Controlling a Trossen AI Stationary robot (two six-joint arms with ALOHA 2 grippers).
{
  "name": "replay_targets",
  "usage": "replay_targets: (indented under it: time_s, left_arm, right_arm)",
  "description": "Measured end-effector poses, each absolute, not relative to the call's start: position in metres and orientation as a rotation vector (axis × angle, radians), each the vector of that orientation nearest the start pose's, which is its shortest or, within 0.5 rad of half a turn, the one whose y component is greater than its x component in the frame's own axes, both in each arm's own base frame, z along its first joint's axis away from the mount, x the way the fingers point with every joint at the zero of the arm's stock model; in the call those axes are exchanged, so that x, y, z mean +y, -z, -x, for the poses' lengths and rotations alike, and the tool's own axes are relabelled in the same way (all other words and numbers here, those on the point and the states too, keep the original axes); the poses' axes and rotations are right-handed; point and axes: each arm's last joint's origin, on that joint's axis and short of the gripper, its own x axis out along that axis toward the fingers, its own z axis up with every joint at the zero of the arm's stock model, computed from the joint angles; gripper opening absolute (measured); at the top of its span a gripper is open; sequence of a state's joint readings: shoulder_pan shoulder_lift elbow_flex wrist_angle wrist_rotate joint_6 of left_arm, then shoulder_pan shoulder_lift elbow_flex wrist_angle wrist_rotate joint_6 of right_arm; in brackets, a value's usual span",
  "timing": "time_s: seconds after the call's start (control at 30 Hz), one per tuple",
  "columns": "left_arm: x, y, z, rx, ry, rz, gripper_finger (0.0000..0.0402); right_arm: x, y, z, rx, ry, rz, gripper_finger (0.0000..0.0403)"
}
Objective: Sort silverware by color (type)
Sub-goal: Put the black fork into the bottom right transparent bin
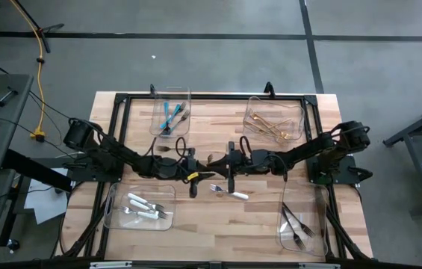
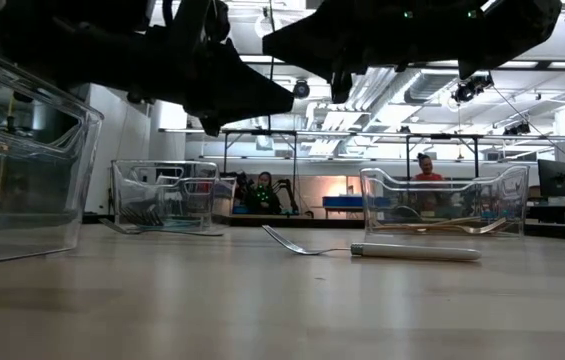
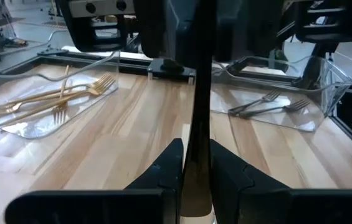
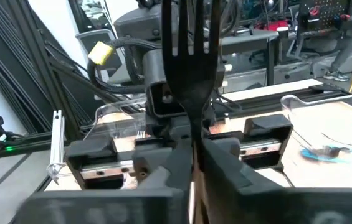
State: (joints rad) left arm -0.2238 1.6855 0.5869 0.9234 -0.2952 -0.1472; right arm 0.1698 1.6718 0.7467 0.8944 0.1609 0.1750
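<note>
Meeting mid-table, left claw (image 3: 194,168) and right claw (image 4: 193,158) apparently both clench one dark fork (image 4: 191,56).

A wooden table (image 1: 218,228) carries four clear plastic bins. Two flank the left gripper (image 1: 194,178), one beyond (image 1: 158,101) and one nearer (image 1: 162,190). Two likewise flank the right gripper (image 1: 229,170), beyond (image 1: 293,108) and nearer (image 1: 315,202). A yellow cable (image 1: 40,82) lies off the table, far to the left gripper's outer side.

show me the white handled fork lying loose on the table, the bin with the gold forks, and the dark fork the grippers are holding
white-handled fork (image 1: 233,193), high view, on its handle.
gold-fork bin (image 1: 297,112), high view, on its right rim.
dark fork (image 4: 191,56), right wrist view, on its neck below the tines.
</note>
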Motion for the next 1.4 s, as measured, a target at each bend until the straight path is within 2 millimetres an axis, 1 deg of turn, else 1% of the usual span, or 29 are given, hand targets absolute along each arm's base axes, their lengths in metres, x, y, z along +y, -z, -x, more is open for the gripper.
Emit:
replay_targets:
  time_s: [0.03, 0.07, 0.13, 0.2, 0.3, 0.4, 0.5, 0.57, 0.63, 0.73, 0.8, 0.93, 1.03, 1.13, 1.23, 1.33, 1.4]
  left_arm:
    - [-0.06, -0.158, -0.303, 0.164, -0.085, 0.105, 0.004]
    - [-0.061, -0.158, -0.303, 0.164, -0.083, 0.106, 0.0048]
    - [-0.061, -0.158, -0.303, 0.169, -0.082, 0.106, 0.0076]
    - [-0.062, -0.156, -0.302, 0.186, -0.08, 0.096, 0.0108]
    - [-0.061, -0.159, -0.296, 0.236, -0.082, 0.072, 0.0144]
    - [-0.057, -0.168, -0.28, 0.268, -0.086, 0.066, 0.0163]
    - [-0.051, -0.181, -0.259, 0.231, -0.091, 0.088, 0.0168]
    - [-0.047, -0.187, -0.243, 0.184, -0.098, 0.1, 0.017]
    - [-0.044, -0.191, -0.227, 0.133, -0.109, 0.113, 0.017]
    - [-0.04, -0.195, -0.208, 0.06, -0.11, 0.142, 0.0171]
    - [-0.037, -0.196, -0.2, 0.034, -0.117, 0.163, 0.0171]
    - [-0.035, -0.201, -0.191, -0.002, -0.126, 0.179, 0.0171]
    - [-0.037, -0.202, -0.19, -0.009, -0.111, 0.183, 0.0172]
    - [-0.039, -0.203, -0.189, -0.01, -0.095, 0.191, 0.0172]
    - [-0.042, -0.203, -0.189, -0.01, -0.083, 0.193, 0.0172]
    - [-0.043, -0.203, -0.188, -0.009, -0.073, 0.193, 0.0172]
    - [-0.043, -0.203, -0.188, -0.009, -0.073, 0.193, 0.0172]
  right_arm:
    - [0.053, -0.204, -0.334, 0.032, -0.007, -0.162, 0.0017]
    - [0.053, -0.204, -0.334, 0.032, -0.006, -0.159, 0.0015]
    - [0.053, -0.204, -0.334, 0.032, -0.006, -0.173, 0.0019]
    - [0.053, -0.204, -0.334, 0.032, -0.007, -0.167, 0.0011]
    - [0.053, -0.208, -0.331, 0.046, -0.008, -0.145, 0.0009]
    - [0.053, -0.221, -0.321, 0.09, 0.016, -0.121, 0.0007]
    - [0.056, -0.233, -0.305, 0.168, 0.069, -0.062, 0.0006]
    - [0.059, -0.245, -0.289, 0.222, 0.068, -0.033, 0.0005]
    - [0.064, -0.258, -0.273, 0.287, 0.047, -0.056, 0.0005]
    - [0.076, -0.277, -0.25, 0.451, 0.034, -0.177, 0.0005]
    - [0.088, -0.292, -0.238, 0.559, 0.036, -0.283, 0.0005]
    - [0.121, -0.317, -0.217, 0.839, 0.019, -0.47, 0.0005]
    - [0.148, -0.324, -0.202, 1.076, 0.072, -0.617, 0.0005]
    - [0.173, -0.32, -0.189, 1.27, 0.191, -0.693, 0.0005]
    - [0.192, -0.305, -0.177, 1.417, 0.349, -0.739, 0.0005]
    - [0.199, -0.286, -0.168, 1.517, 0.529, -0.764, 0.0005]
    - [0.199, -0.275, -0.162, 1.575, 0.635, -0.782, 0.0006]
